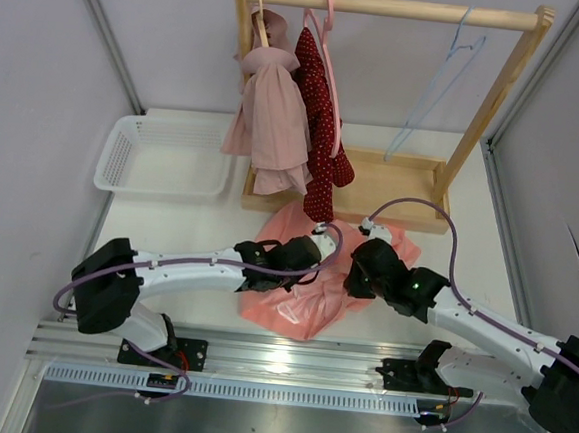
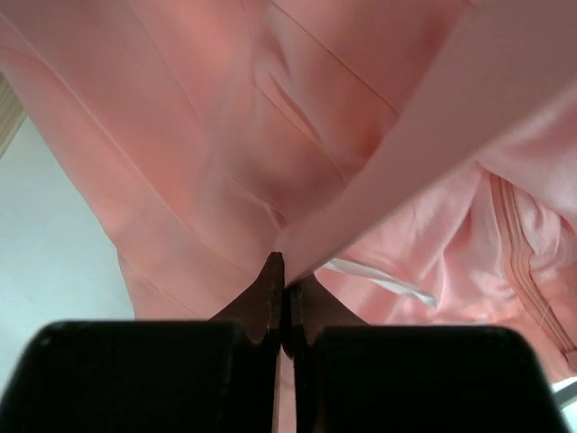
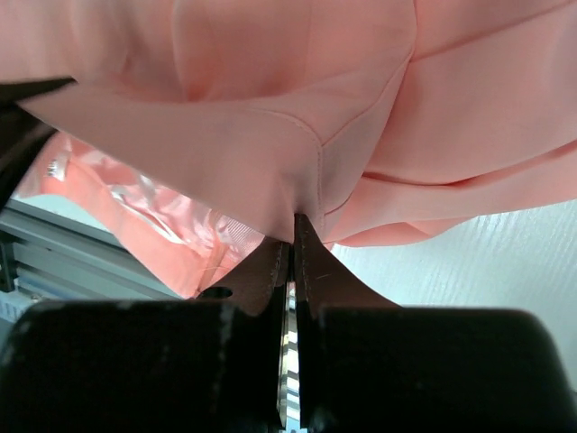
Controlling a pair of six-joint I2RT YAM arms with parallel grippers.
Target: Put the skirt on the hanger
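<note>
The salmon-pink skirt (image 1: 303, 303) lies bunched on the table in front of the rack, between my two grippers. My left gripper (image 1: 312, 250) is shut on a fold of the skirt (image 2: 225, 144), the cloth pinched at its fingertips (image 2: 270, 271). My right gripper (image 1: 358, 267) is shut on the skirt's hemmed edge (image 3: 297, 171), which runs up from its fingertips (image 3: 305, 236). The light-blue wire hanger (image 1: 435, 93) hangs bare on the right part of the wooden rail.
The wooden clothes rack (image 1: 406, 7) stands at the back with its base board (image 1: 397, 190). A pale pink garment (image 1: 272, 115) and a dark red dotted garment (image 1: 321, 129) hang at its left. A white basket (image 1: 164, 156) sits at back left.
</note>
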